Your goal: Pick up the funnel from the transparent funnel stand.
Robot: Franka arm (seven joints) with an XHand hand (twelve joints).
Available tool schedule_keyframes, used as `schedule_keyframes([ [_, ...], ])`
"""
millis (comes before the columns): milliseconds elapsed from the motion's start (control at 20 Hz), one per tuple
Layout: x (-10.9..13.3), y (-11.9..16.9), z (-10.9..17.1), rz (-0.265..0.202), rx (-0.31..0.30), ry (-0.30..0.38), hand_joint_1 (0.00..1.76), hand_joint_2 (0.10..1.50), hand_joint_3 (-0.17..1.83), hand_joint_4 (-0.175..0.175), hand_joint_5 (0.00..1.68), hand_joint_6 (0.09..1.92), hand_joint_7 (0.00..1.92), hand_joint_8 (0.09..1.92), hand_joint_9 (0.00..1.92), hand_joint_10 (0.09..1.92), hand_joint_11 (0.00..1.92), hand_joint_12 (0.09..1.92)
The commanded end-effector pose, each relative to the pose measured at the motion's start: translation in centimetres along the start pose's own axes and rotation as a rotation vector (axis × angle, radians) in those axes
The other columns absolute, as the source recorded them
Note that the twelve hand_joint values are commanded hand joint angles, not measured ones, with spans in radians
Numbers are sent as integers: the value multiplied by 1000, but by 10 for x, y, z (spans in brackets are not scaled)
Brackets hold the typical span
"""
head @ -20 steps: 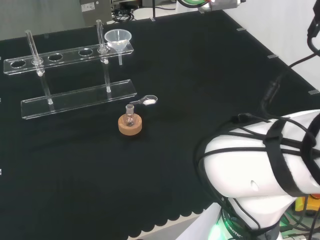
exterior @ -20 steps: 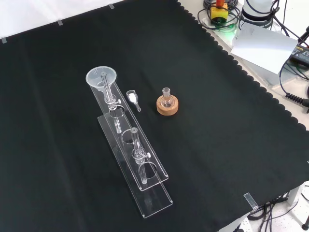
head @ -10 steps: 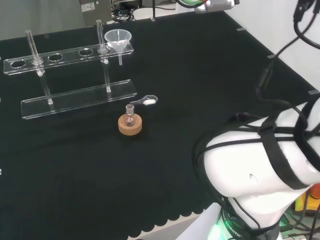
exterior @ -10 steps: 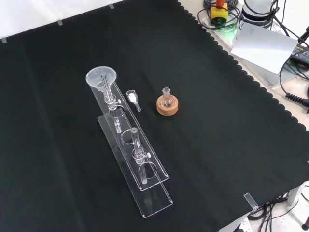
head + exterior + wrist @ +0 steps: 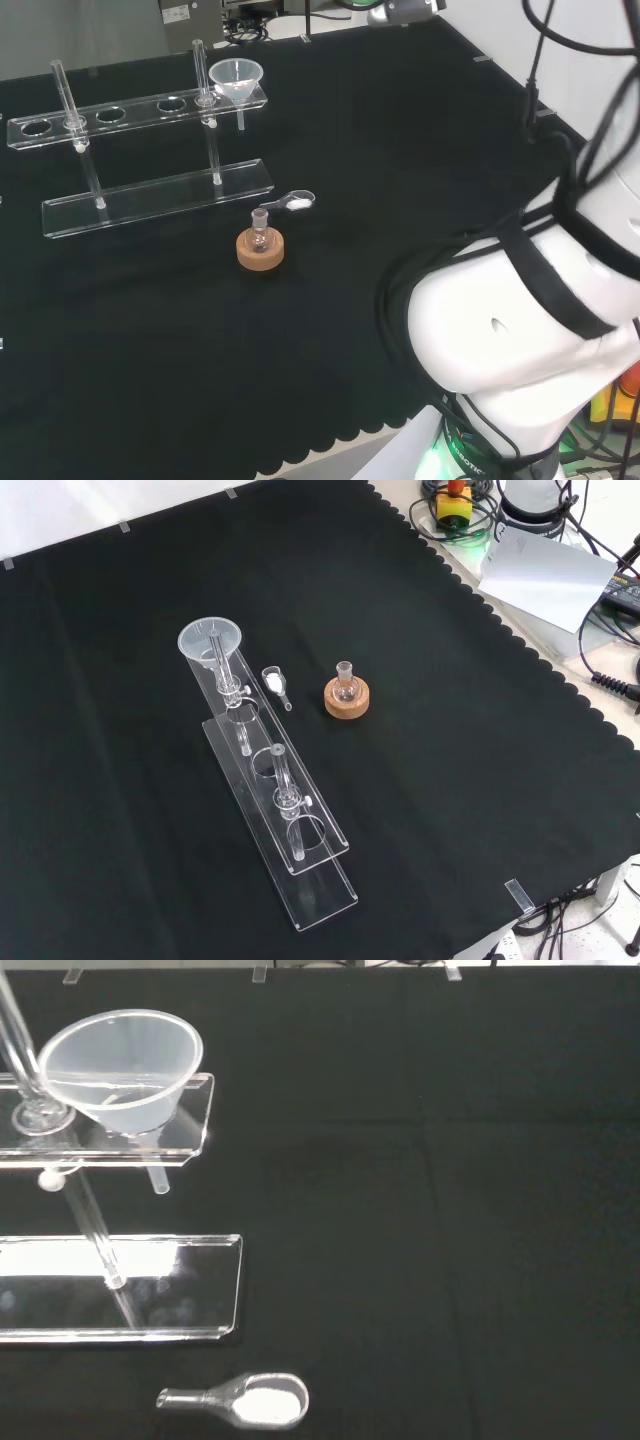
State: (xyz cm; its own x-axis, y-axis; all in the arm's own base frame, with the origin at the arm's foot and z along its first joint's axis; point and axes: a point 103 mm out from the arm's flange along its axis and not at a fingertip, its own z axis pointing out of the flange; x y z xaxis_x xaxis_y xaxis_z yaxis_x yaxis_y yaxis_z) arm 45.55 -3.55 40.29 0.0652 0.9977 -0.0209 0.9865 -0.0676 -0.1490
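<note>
A clear funnel (image 5: 236,79) (image 5: 210,640) (image 5: 122,1068) sits in the end hole of the transparent funnel stand (image 5: 130,108) (image 5: 290,825) (image 5: 120,1290), its stem hanging below the upper shelf. The stand has a long base plate, two posts and an upper shelf with several holes. The arm's white links (image 5: 520,320) rise at the right of the head view.
A small flask on a cork ring (image 5: 260,247) (image 5: 346,696) stands on the black cloth beside the stand. A small clear scoop holding white powder (image 5: 293,201) (image 5: 272,681) (image 5: 245,1400) lies between them. The cloth's scalloped edge runs along the head view's bottom.
The arm's white links and black cables have shifted upward at the right of the head view. The funnel, stand, flask and scoop have not moved.
</note>
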Motion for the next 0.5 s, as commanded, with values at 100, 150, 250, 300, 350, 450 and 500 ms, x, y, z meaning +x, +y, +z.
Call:
schedule_keyframes([
  [100, 11, 80, 35, -64, 40, -23, 0, 1133, 387, 3, 135, 87, 5, 444, 145, 622, 0, 1424],
  [150, 15, 82, 40, -71, 46, -25, 0, 1131, 385, 3, 135, 87, 7, 446, 148, 624, 0, 1425],
  [250, 23, 87, 48, -80, 64, -28, 0, 1127, 380, 3, 136, 87, 14, 451, 157, 631, 0, 1428],
  [300, 28, 89, 53, -86, 76, -34, 0, 1126, 377, 3, 137, 87, 21, 455, 164, 636, 0, 1429],
  [350, 33, 91, 56, -91, 82, -40, 0, 1124, 375, 2, 138, 87, 27, 459, 171, 640, 0, 1431],
  [450, 45, 93, 61, -113, 89, -53, 1, 1125, 361, 1, 143, 87, 34, 478, 177, 657, 0, 1436],
  [500, 48, 94, 62, -116, 94, -56, 2, 1127, 352, 0, 145, 87, 35, 490, 177, 668, 1, 1439],
])
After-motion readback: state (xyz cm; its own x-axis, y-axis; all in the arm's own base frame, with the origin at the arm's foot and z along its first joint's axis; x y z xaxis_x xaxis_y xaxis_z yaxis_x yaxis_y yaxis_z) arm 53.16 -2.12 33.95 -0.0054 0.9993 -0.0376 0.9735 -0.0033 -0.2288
